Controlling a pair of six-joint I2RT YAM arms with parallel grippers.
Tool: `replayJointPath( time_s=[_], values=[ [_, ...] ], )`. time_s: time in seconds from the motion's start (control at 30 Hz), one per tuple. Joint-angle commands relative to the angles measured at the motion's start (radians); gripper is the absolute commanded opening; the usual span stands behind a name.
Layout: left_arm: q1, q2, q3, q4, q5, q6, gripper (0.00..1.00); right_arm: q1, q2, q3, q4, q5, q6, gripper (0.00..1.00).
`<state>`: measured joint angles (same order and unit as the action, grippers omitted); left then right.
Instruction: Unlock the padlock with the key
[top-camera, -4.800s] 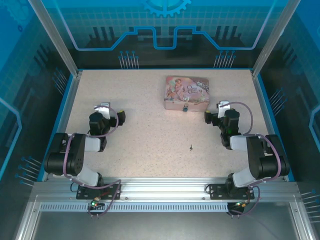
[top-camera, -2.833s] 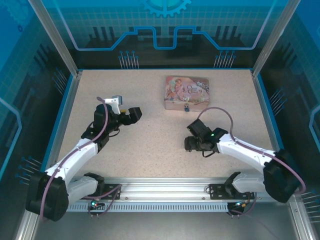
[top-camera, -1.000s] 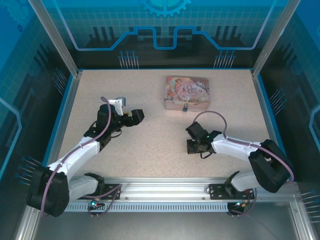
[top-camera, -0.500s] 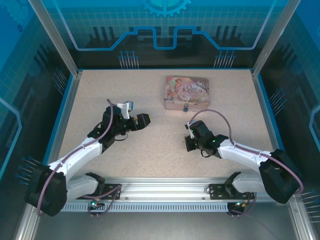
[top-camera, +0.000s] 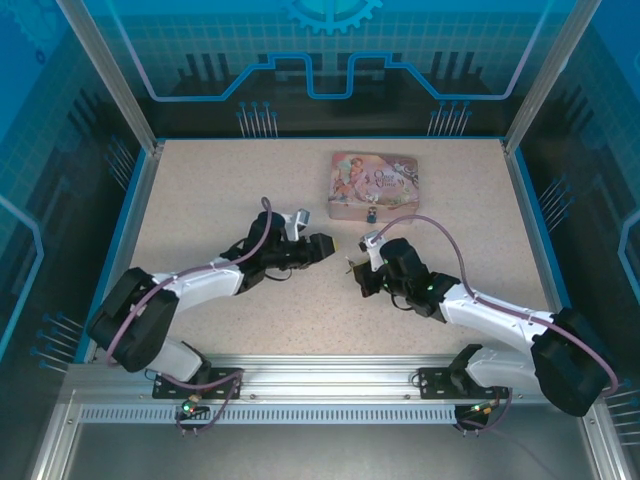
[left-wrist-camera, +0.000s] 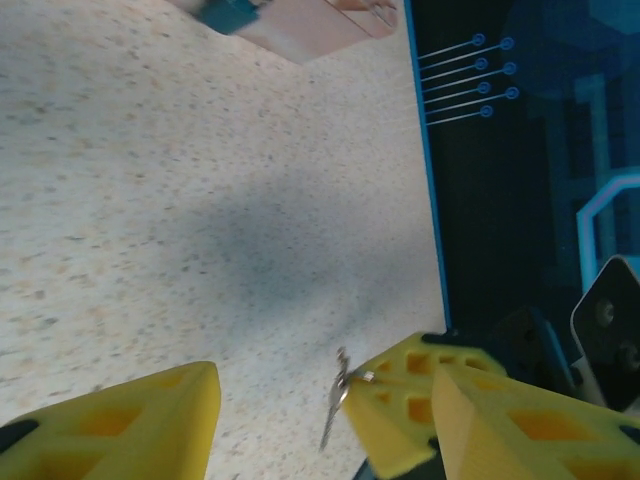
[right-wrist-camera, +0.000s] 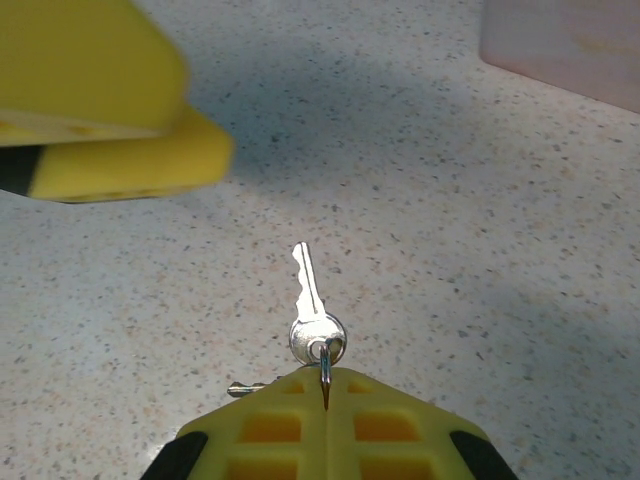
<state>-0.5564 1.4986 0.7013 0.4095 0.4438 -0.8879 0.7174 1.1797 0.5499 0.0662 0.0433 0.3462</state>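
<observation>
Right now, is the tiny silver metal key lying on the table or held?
Held. The tiny silver metal key sticks out from the right gripper, which is shut on its ring, above the speckled table.

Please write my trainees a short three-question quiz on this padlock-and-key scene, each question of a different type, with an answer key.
1. True or false: the right end effector is pinching the key by its ringed head.
2. Where is the padlock? A) at the near side of the pink tin; B) at the table's left edge; C) in mid-air.
3. Fill in: the left end effector has its jaws ____.

Key: 1 true; 2 A; 3 open.
</observation>
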Motion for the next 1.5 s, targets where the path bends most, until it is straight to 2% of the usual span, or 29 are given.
replayJointPath(
  time_s=[0.0,0.2,0.33,0.57,0.67,0.77,0.93,1.0,1.03,1.1,1.17,1.33,1.47],
  values=[
    [-0.026,0.036,0.046,0.097,0.038,-0.042,0.57,0.016,-0.005,0.031,0.031,-0.030,-0.007,0.00],
    [-0.054,0.088,0.051,0.136,0.038,-0.068,0.53,0.023,-0.011,0.033,0.058,-0.047,0.022,0.00],
    [-0.068,0.124,0.052,0.185,0.048,-0.096,0.44,0.023,-0.009,0.041,0.055,-0.044,0.022,0.00],
    [-0.083,0.170,0.044,0.263,0.060,-0.137,0.19,0.023,-0.008,0.050,0.053,-0.036,0.034,0.00],
    [-0.083,0.171,0.043,0.257,0.054,-0.129,0.08,0.022,-0.007,0.051,0.047,-0.036,0.034,0.00],
    [-0.083,0.160,0.047,0.226,0.044,-0.104,0.00,0.022,-0.005,0.053,0.029,-0.030,0.030,0.00],
    [-0.083,0.125,0.051,0.157,0.019,-0.044,0.00,0.018,-0.013,0.048,-0.002,-0.044,0.028,0.00],
    [-0.082,0.102,0.058,0.116,0.008,0.000,0.00,-0.008,-0.021,0.049,-0.021,-0.106,0.028,0.00],
    [-0.083,0.087,0.061,0.090,-0.002,0.028,0.00,-0.029,-0.032,0.045,-0.023,-0.152,0.033,0.05],
    [-0.082,0.054,0.068,0.042,-0.019,0.079,0.00,-0.086,-0.072,0.013,0.011,-0.276,0.049,0.23],
    [-0.082,0.023,0.075,0.004,-0.035,0.129,0.00,-0.148,-0.115,-0.031,0.071,-0.392,0.079,0.34],
    [-0.082,-0.041,0.087,-0.020,-0.041,0.209,0.00,-0.316,-0.188,-0.159,0.368,-0.642,0.243,0.50],
    [-0.083,-0.085,0.112,-0.039,-0.037,0.255,0.00,-0.337,-0.188,-0.177,0.509,-0.731,0.306,0.54]
  ],
)
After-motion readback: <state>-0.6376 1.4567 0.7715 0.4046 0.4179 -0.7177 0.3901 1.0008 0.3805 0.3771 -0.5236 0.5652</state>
